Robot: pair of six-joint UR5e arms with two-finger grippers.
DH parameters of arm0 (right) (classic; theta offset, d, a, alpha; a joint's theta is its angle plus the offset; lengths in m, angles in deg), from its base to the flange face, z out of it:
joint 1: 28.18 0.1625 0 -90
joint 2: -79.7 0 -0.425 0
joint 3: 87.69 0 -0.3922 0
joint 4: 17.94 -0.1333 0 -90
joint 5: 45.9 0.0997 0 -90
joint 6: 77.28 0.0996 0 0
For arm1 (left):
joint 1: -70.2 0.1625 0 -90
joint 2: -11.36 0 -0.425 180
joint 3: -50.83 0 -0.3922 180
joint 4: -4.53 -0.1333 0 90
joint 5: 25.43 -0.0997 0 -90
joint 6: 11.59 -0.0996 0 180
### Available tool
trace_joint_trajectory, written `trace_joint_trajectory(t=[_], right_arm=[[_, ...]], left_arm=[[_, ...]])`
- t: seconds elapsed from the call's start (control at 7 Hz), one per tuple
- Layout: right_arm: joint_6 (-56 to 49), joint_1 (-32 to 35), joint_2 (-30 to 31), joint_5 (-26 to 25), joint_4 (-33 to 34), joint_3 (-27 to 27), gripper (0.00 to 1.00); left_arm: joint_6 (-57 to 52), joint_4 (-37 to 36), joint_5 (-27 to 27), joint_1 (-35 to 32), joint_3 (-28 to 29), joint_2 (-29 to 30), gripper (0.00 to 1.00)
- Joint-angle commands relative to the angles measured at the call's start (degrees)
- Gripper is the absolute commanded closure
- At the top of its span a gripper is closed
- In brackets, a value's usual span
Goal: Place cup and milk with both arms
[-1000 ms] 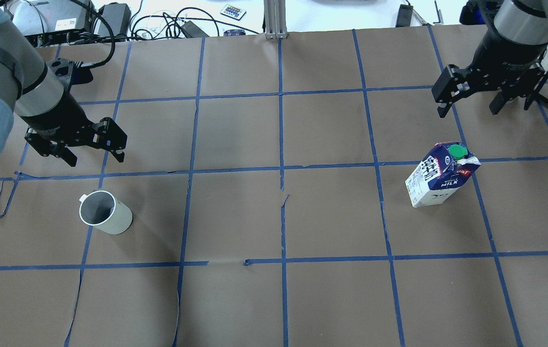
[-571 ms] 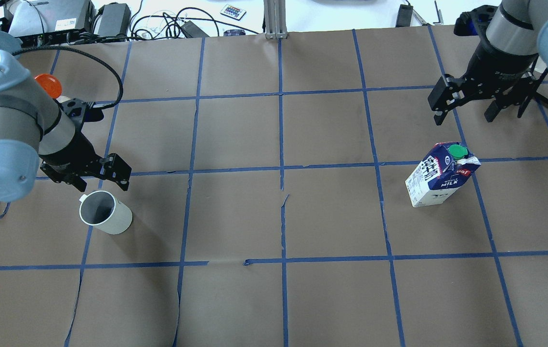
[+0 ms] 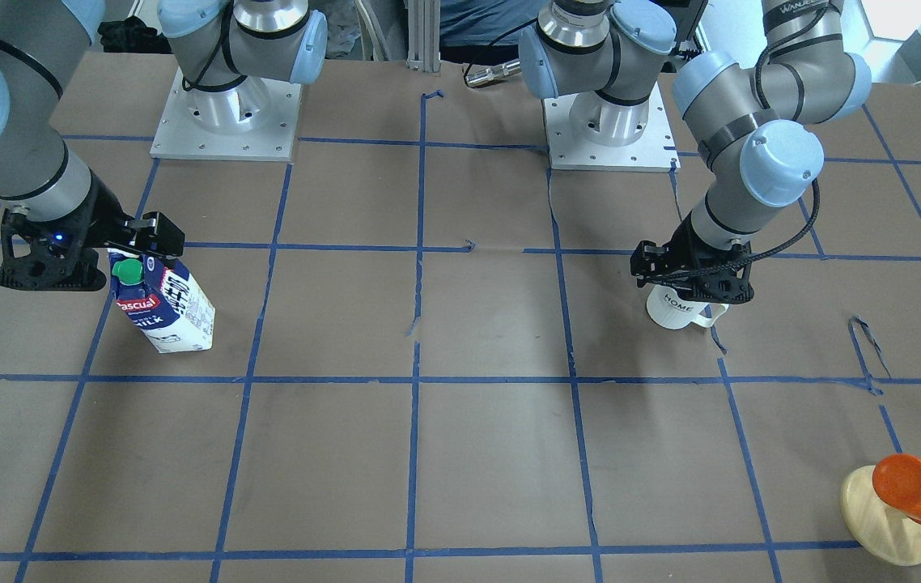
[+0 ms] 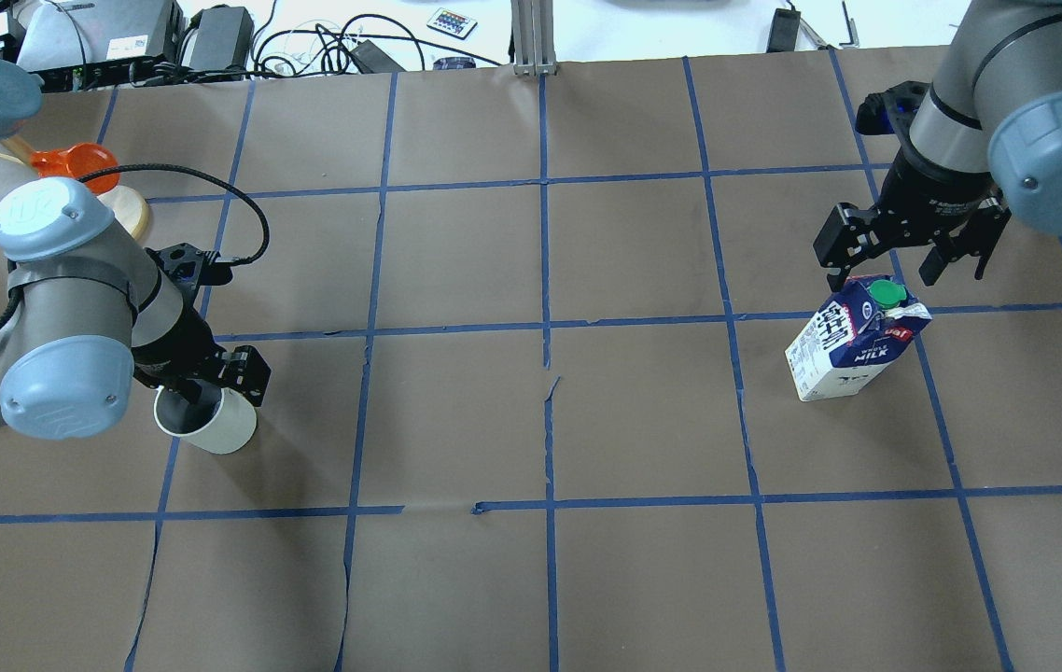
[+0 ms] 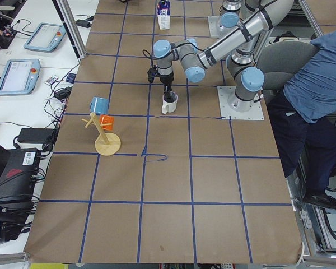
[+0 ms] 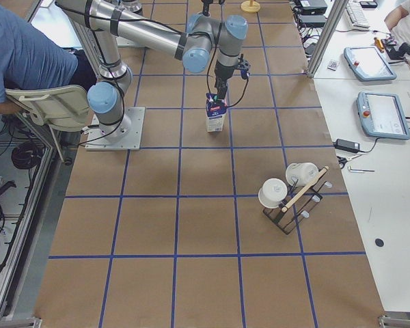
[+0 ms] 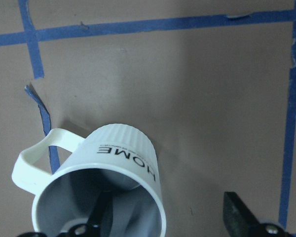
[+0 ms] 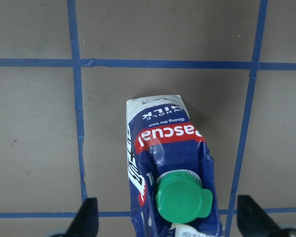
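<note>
Cup (image 4: 218,427) stood upright on the brown-paper tabletop (image 4: 456,420), left side, "HOME" lettering on its wall and its handle facing left. Left gripper (image 4: 204,387) was low over it with the jaws parted. One finger sat inside the mug and the other finger (image 7: 240,215) outside, clear of the wall, so nothing was gripped. Milk (image 4: 853,347) stood on the right side of the tabletop, green cap up, well apart from the cup. Right gripper (image 4: 881,277) hung just above the carton top, spread wide. In the right wrist view its fingers flanked the gable with a gap on both sides, holding nothing. Blue tape lines (image 4: 545,252) gridded the tabletop. Orange cup (image 4: 74,161) hung on a pale wooden mug tree at the far left corner, apart from both arms.
</note>
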Motion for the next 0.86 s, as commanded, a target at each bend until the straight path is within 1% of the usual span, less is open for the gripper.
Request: trace_joint_trajectory(t=[0.0, 0.14, 0.29, 0.43, 0.57, 0.71], right_arm=[[-0.08, -0.1, -0.04, -0.33, 0.86, -1.29, 0.01], [-0.08, -0.1, -0.04, -0.15, 0.95, -1.29, 0.11], [-0.16, -0.1, -0.04, -0.15, 1.04, -1.29, 0.11], [-0.16, -0.1, -0.04, -0.24, 0.95, -1.37, 0.13], [-0.16, -0.18, -0.39, -0.33, 0.95, -1.46, 0.15], [-0.16, -0.27, -0.4, -0.33, 0.95, -1.46, 0.15]], left_arm=[[0.92, -0.08, -1.03, 0.02, 1.25, 0.92, 1.0], [3.01, -0.08, -0.51, -0.16, 2.04, 1.18, 1.0], [7.03, -0.08, 0.11, -0.51, 3.53, 1.62, 1.0], [7.6, 0.7, 1.85, -1.21, 6.33, 2.23, 1.0], [11.52, 0.88, 3.87, -3.65, 8.97, 2.93, 1.0], [20.17, 0.89, 4.15, -6.98, 11.43, 4.42, 1.0]])
